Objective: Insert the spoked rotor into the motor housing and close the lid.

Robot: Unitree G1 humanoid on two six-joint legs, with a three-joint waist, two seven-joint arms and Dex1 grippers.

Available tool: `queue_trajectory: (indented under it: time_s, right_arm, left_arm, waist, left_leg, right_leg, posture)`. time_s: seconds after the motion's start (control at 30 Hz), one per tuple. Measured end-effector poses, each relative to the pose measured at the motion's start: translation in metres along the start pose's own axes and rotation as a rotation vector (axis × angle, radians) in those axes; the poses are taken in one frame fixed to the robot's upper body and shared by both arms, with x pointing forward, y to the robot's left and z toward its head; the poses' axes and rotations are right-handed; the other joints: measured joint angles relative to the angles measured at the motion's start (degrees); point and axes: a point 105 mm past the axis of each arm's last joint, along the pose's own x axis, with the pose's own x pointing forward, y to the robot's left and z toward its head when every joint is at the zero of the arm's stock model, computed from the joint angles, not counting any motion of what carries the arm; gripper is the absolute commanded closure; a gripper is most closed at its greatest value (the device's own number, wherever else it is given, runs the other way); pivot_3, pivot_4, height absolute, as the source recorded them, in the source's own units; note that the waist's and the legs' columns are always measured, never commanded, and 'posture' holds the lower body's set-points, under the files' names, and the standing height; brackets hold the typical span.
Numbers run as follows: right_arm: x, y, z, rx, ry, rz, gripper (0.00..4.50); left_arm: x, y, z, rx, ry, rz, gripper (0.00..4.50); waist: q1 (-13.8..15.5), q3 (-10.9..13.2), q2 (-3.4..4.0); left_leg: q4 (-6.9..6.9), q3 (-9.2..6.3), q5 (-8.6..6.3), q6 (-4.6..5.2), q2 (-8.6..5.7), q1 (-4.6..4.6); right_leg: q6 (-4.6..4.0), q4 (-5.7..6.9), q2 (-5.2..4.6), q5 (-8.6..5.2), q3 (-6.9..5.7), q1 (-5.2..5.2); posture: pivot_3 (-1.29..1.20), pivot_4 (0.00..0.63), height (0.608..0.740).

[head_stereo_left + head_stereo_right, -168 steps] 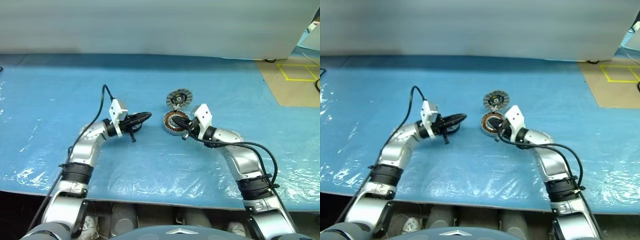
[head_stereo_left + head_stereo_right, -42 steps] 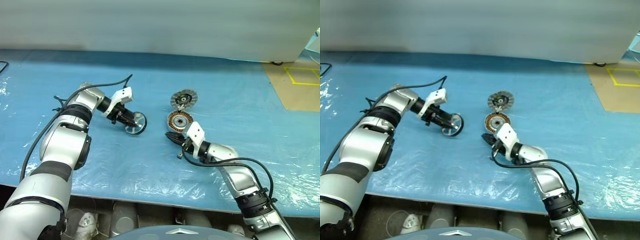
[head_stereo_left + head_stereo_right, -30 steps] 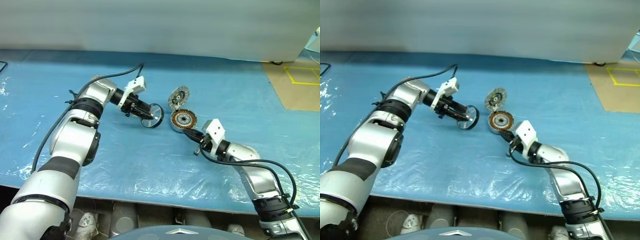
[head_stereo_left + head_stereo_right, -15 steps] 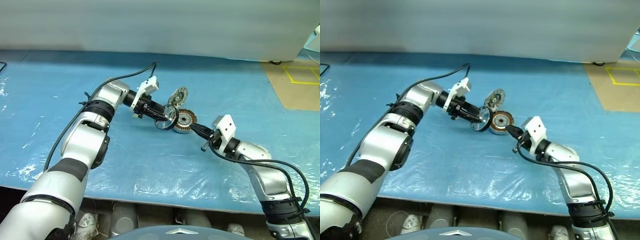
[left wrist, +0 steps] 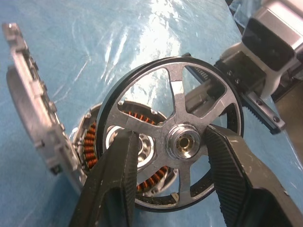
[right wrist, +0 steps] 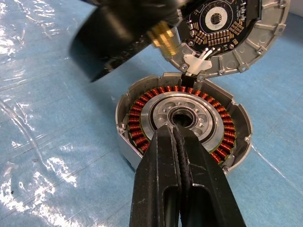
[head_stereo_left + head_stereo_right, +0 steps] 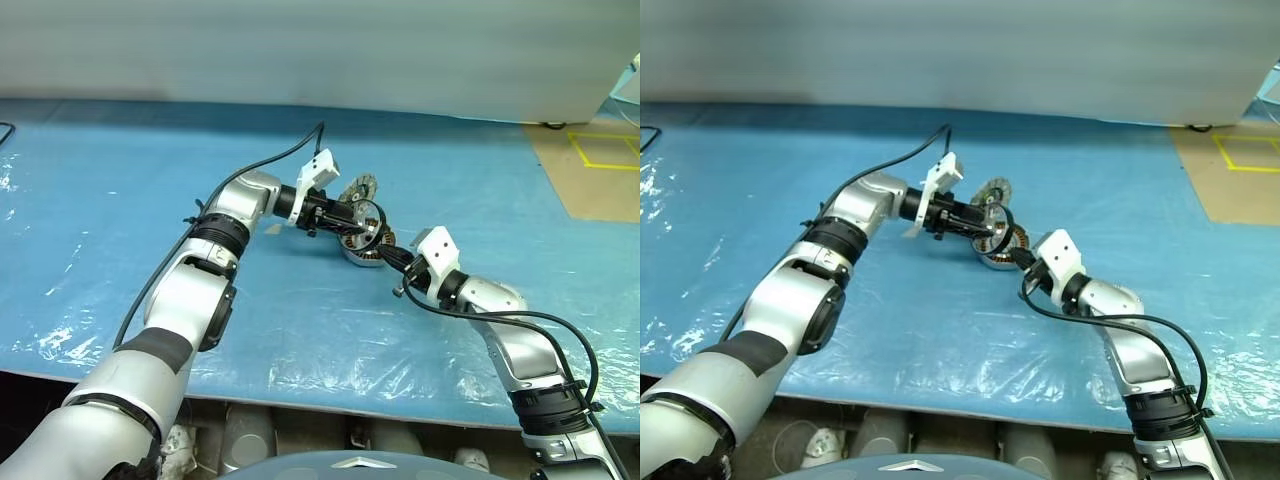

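— Two arms over the blue counter [image 7: 120, 200]; what has the left one got?
— Left fingers [image 5: 118, 179] are part-way open and clamped on the rotor [image 5: 177, 142], one finger each side of its hub. The rotor stands on edge in the air, just over the housing [image 7: 368, 250].
— And the housing itself?
— It sits on the counter near the middle, open side up, copper windings [image 6: 142, 127] showing in a ring around a silver centre. In the left wrist view you can see those windings through the rotor's spokes.
— Where's the lid [image 6: 227, 33]?
— Tilted up at the far rim of the housing, touching it, its inner face with a dark circuit board turned toward the housing. Thin white wires run from it to the rim.
— Right side?
— Right fingers [image 6: 177, 156] are pressed together with nothing between them. Their tips lie over the near rim and windings, pointing at the centre hole. Whether they press on the metal, I cannot tell.
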Motion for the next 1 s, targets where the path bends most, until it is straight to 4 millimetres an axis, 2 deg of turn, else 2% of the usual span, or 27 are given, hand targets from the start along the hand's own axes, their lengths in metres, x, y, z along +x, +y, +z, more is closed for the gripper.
queue_trajectory:
  time_s: [0.27, 0.53, 1.0]
  right_arm:
    - [-0.003, -0.006, 0.001, -0.009, -0.004, -0.032, 4.50]
    - [-0.020, -0.022, -0.007, -0.018, 0.032, -0.087, 4.50]
    - [-0.022, -0.025, -0.007, -0.022, 0.035, -0.095, 4.50]
  left_arm:
    - [0.012, 0.000, -0.009, -0.015, -0.010, 0.036, 2.70]
    - [0.017, 0.002, -0.018, 0.004, 0.014, 0.077, 2.70]
    - [0.023, 0.001, -0.023, 0.029, 0.041, 0.089, 2.70]
  waist:
    - [0.00, 0.00, 0.01]
    - [0.06, 0.00, 0.01]
    - [0.00, -0.01, 0.02]
  left_leg:
    - [-0.01, 0.00, 0.00, 0.00, 0.00, 0.00]
    - [0.00, 0.00, 0.00, 0.01, -0.01, -0.01]
    - [-0.01, 0.00, 0.00, 0.01, 0.00, 0.00]
  right_leg:
    - [0.00, -0.01, 0.00, 0.00, 0.00, 0.00]
    - [0.00, -0.01, 0.00, 0.00, 0.00, 0.00]
    - [0.00, -0.02, 0.00, 0.00, 0.01, 0.00]
  posture:
    - [0.00, 0.150, 0.740]
    - [0.00, 0.150, 0.740]
    - [0.00, 0.150, 0.740]
